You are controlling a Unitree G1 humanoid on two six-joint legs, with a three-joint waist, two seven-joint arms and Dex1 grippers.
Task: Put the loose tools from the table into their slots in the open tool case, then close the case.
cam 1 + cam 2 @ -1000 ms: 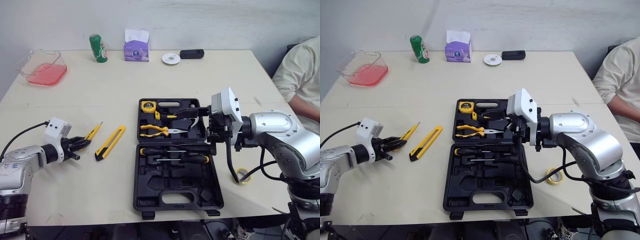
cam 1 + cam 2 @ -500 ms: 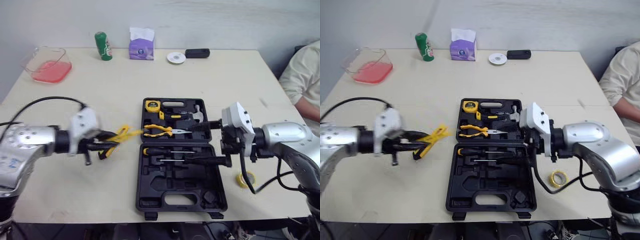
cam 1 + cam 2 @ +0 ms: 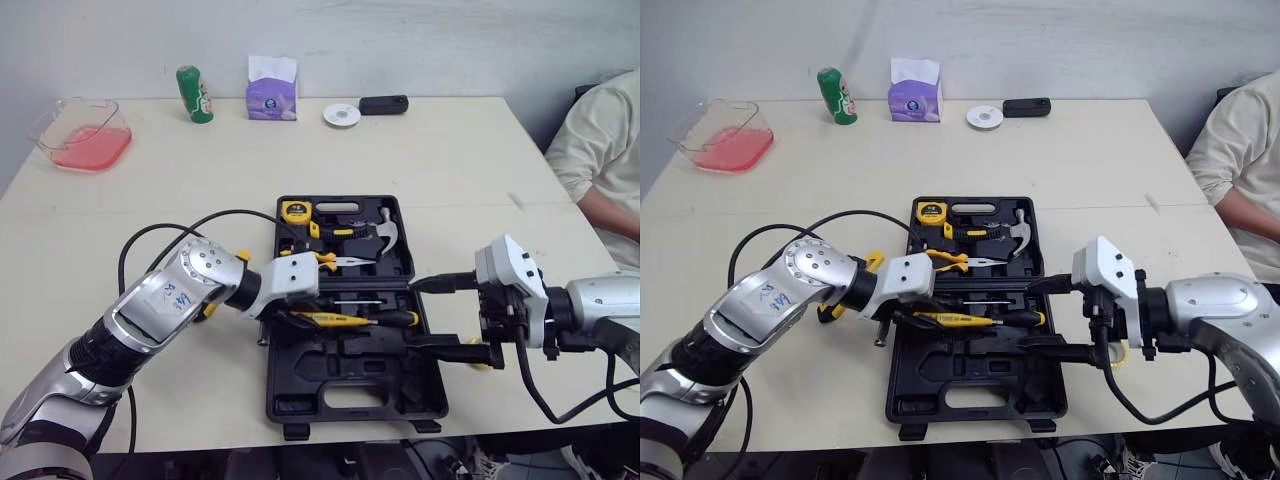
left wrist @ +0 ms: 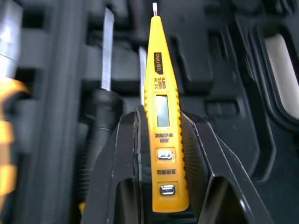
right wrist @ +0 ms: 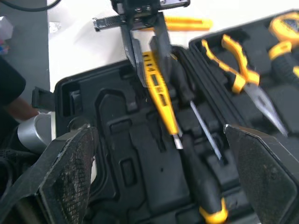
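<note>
On the surface (image 3: pixel 150 200) lie an open tool case (image 3: pixel 300 370), a pink dish (image 3: pixel 82 133), a green can (image 3: pixel 192 94), a tissue box (image 3: pixel 272 92).

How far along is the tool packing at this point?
Done: the tape measure, pliers and hammer sit in the open case. In hand: the left gripper, jaws shut on the yellow tester pen, holds it over the screwdrivers. Left: seat the pen, fetch the yellow knife from the table, close the case.

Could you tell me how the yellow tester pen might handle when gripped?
Probably stiff and light: the slim tester pen juts straight from the left end effector without sagging. Its smooth plastic sides might slip if pushed.
</note>
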